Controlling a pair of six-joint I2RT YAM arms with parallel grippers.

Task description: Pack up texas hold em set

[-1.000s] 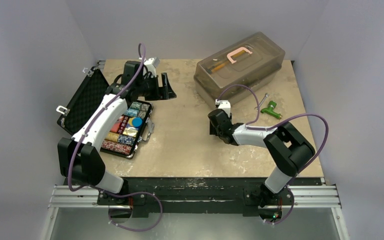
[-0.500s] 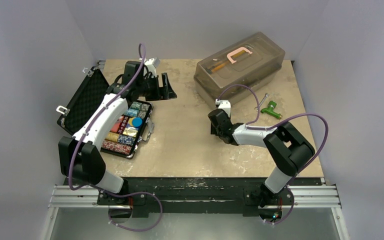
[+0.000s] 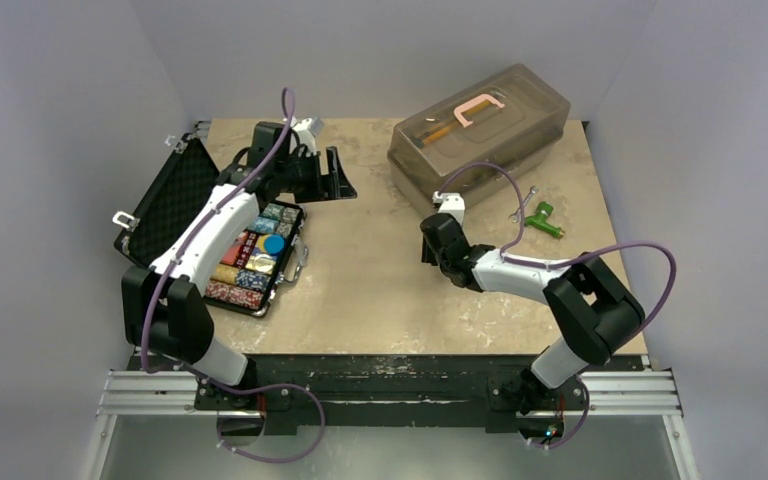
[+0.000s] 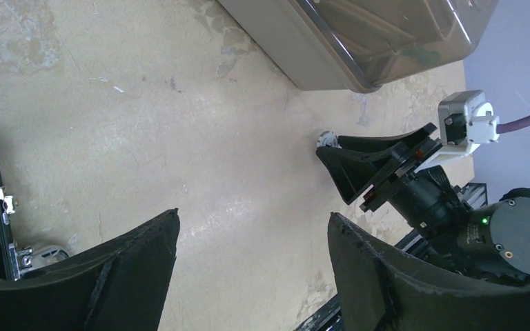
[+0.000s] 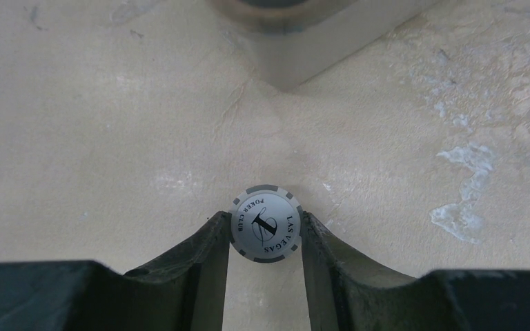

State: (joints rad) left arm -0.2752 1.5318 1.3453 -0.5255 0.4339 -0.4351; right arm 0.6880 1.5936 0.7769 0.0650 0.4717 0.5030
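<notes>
The texas hold em set's black case lies open at the left of the table, its foam-lined lid leaning back and rows of coloured chips in the tray. A loose grey-white chip is held tilted just above the table near the tub. My right gripper is shut on it, a finger touching each side of its edge. In the top view that gripper sits low at mid-table. From the left wrist the chip peeks out at its tip. My left gripper hangs open and empty beyond the case's far right corner.
A large translucent grey tub with a pink handle on its lid stands at the back right. A green-handled tool and a wrench lie to its right. The case handle juts toward the table's middle.
My right gripper's fingers have come together onto the chip's edges, and that arm's elbow has shifted right. The left arm has barely moved.
</notes>
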